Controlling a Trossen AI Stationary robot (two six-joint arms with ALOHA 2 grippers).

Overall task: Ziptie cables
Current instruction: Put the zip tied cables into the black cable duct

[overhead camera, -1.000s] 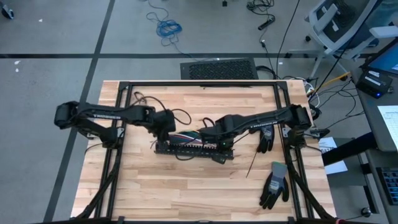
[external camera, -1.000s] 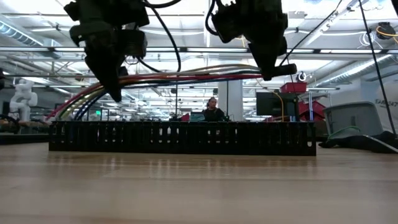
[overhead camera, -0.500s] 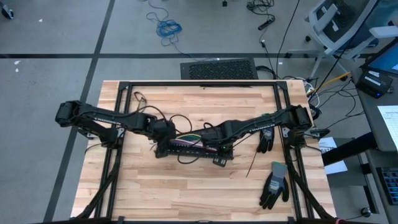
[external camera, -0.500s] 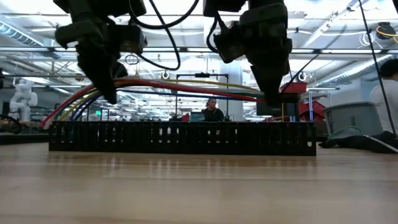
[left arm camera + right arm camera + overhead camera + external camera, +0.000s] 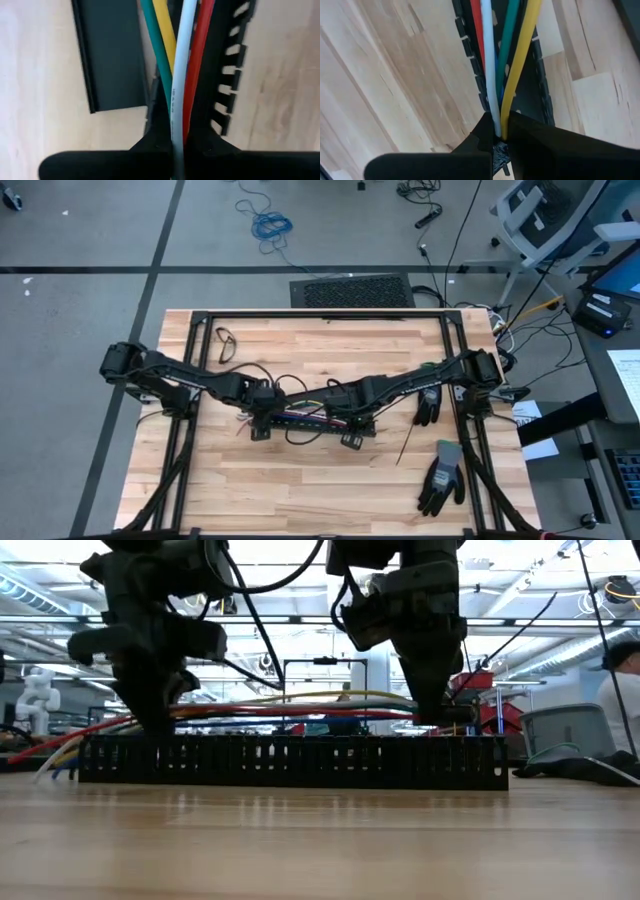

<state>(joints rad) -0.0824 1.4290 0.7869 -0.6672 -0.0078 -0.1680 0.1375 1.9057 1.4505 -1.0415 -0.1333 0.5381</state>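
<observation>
The cables [image 5: 290,710], thin wires in yellow, green, blue, white and red, run stretched level as one bundle just above the long black slotted tray [image 5: 290,762], their loose ends drooping beyond its end toward the surface.

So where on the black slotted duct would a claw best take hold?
Probably at the bare middle of the black slotted duct, from above, pinching one thin long wall: both ends are taken by the left claw and right claw, each shut on the cables.

From above I can't separate the cables [image 5: 300,416] under my arms; both wrist views cut them off, hiding their ends.
</observation>
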